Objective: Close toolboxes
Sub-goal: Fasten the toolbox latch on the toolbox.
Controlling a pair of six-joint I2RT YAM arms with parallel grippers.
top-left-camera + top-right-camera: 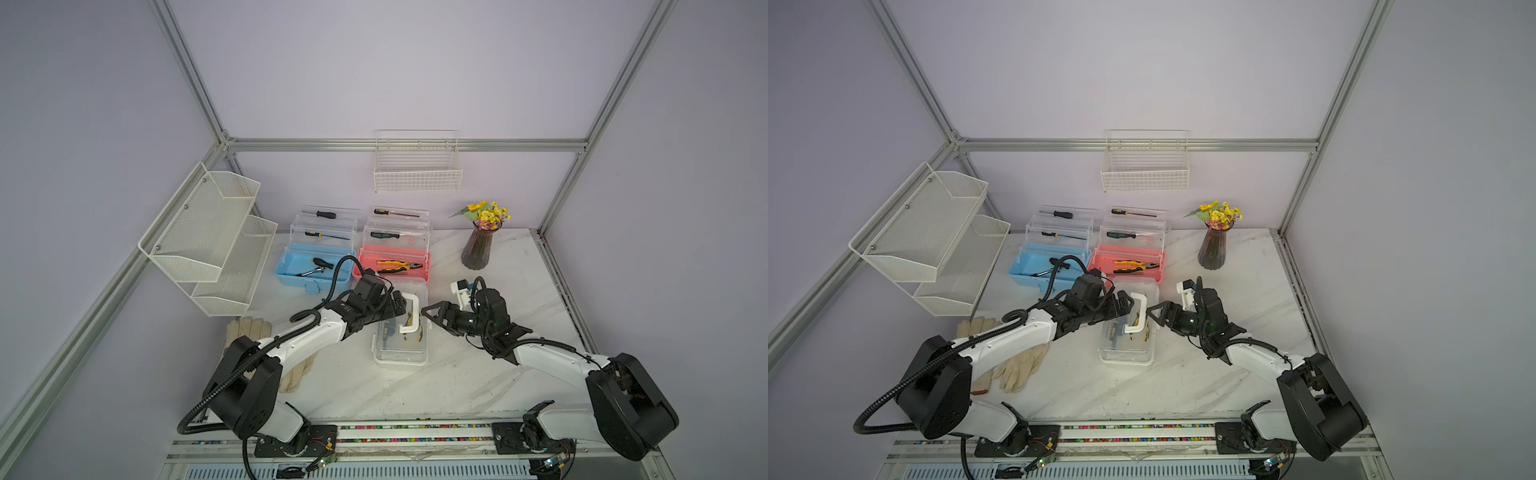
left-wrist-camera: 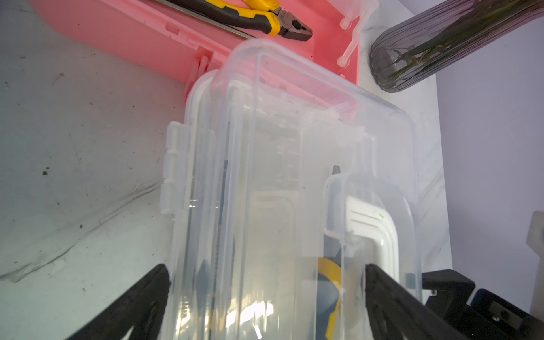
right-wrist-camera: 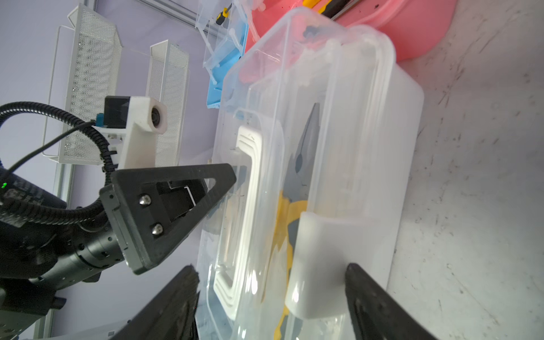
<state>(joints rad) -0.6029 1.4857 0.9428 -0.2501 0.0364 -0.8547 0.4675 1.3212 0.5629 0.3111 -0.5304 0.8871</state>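
The white toolbox [image 1: 401,351] sits mid-desk [image 1: 478,374], just in front of the pink toolbox [image 1: 370,259] and the blue toolbox [image 1: 297,266], and its clear lid looks down. An arm flanks it on each side. The left gripper [image 1: 400,306] has its jaws wide over the lid by the handle [image 1: 409,312], holding nothing. The right gripper [image 1: 426,318] has its jaws spread either side of the latch [image 3: 318,265] — not pinching it, as far as I can see. I'd call this the latching step. Next the latch needs pressing home squarely — then on to the two boxes behind, whose trays stand fanned open.
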